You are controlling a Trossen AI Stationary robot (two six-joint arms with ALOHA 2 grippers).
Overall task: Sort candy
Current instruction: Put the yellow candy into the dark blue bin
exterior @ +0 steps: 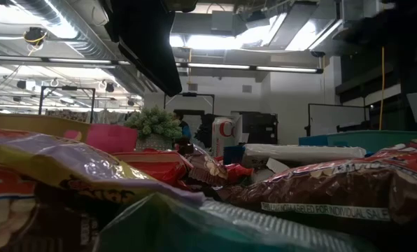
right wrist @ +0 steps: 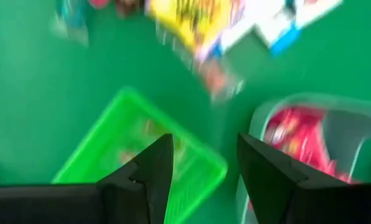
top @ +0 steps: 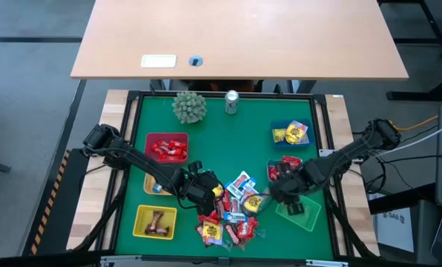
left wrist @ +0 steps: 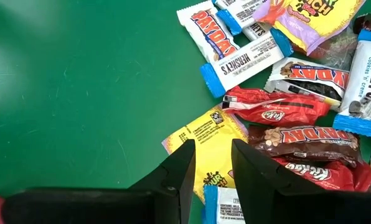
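Shiny wrapped candy (top: 232, 211) lies heaped on the green mat, red, yellow, blue-white wrappers mixed.

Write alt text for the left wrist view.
The left gripper, fingers open with nothing between them, hangs over a yellow candy wrapper on the green table, at the edge of a pile of wrapped candy.

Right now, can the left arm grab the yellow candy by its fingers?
Probably yes. The left gripper hangs right over the yellow candy, fingers apart, though a blue-white one lies on that wrapper's near end.
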